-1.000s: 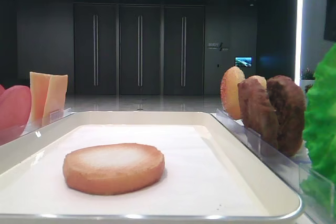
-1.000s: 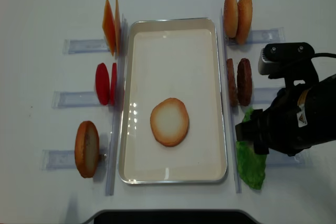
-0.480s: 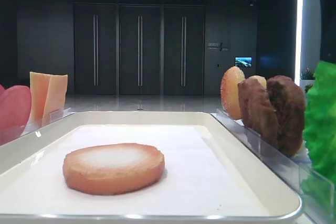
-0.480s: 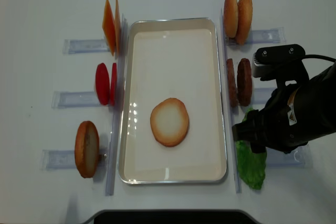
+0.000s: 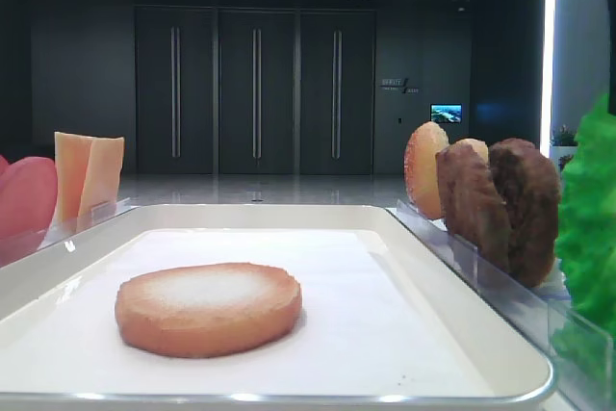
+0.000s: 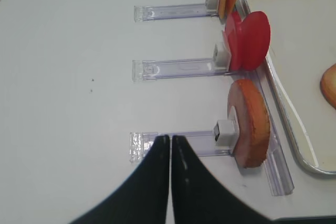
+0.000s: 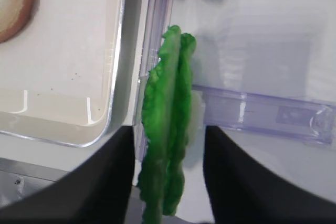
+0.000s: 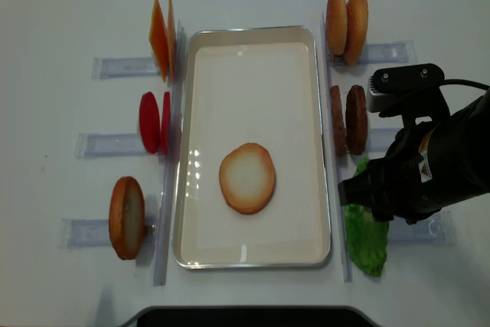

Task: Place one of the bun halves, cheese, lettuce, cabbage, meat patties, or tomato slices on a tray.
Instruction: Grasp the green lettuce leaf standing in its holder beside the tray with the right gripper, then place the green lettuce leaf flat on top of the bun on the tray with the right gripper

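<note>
On my left wrist view the left gripper [image 6: 170, 145] is pinched closed, holding nothing, over the table by a bun half [image 6: 251, 124] standing in its holder. One bun half [image 8: 246, 178] lies flat, pale face up, in the tray [image 8: 253, 256]. Right gripper [image 7: 167, 145] straddles the upright ruffled green lettuce [image 7: 167, 129] beside the tray; I can't tell if it's gripping.
</note>
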Motion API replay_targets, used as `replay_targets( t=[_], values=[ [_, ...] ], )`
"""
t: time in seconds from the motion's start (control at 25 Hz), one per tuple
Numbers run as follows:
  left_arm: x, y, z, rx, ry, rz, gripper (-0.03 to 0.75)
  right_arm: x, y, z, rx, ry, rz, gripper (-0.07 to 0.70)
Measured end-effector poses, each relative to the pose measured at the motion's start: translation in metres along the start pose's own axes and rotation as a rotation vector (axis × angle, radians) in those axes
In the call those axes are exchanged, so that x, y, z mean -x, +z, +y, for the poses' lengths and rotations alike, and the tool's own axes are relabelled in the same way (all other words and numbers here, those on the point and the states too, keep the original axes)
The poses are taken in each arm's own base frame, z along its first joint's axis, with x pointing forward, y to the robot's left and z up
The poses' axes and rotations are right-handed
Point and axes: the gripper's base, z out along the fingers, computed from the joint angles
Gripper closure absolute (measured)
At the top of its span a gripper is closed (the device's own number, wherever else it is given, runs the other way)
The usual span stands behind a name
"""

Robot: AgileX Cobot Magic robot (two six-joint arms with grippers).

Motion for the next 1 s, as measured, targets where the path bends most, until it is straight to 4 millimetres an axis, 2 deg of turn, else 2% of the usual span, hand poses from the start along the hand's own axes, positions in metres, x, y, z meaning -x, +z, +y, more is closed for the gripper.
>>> replay_targets(
  t=[0.28,0.68,1.0],
  values=[
    [0.0,0.0,0.0,0.0,0.0,0.0,0.722,0.001,0.0,-0.001,-0.012,-0.012,-0.008,0.603],
    [0.0,0.0,0.0,0.0,0.0,0.0,0.722,-0.006,-0.008,0.007,0.024,-0.029,0.002,0.612],
    [0.0,0.0,0.0,0.0,0.0,0.0,0.722,-0.003,-0.057,0.024,0.048,-0.078,-0.014,0.612]
  ],
)
